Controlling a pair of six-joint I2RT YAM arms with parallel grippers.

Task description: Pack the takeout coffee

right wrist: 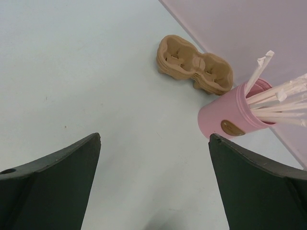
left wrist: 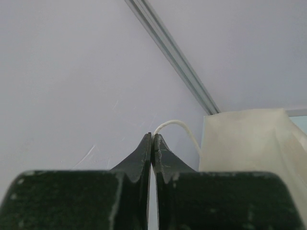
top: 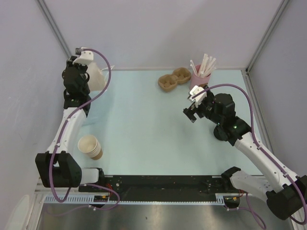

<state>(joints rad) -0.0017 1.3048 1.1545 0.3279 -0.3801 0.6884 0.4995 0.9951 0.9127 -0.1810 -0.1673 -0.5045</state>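
Note:
The takeout coffee is out of view in every frame. My left gripper is raised at the far left corner, next to a white paper bag. In the left wrist view its jaws are pressed together on the bag's thin white cord handle, which loops from the tips over to the bag. My right gripper hovers over the table at the right with nothing between its wide-open jaws.
A stack of lidless tan cups stands near the left arm's base. A brown pulp cup carrier lies at the back. Beside it stands a pink cup of white straws. Walls close in on the left, back and right.

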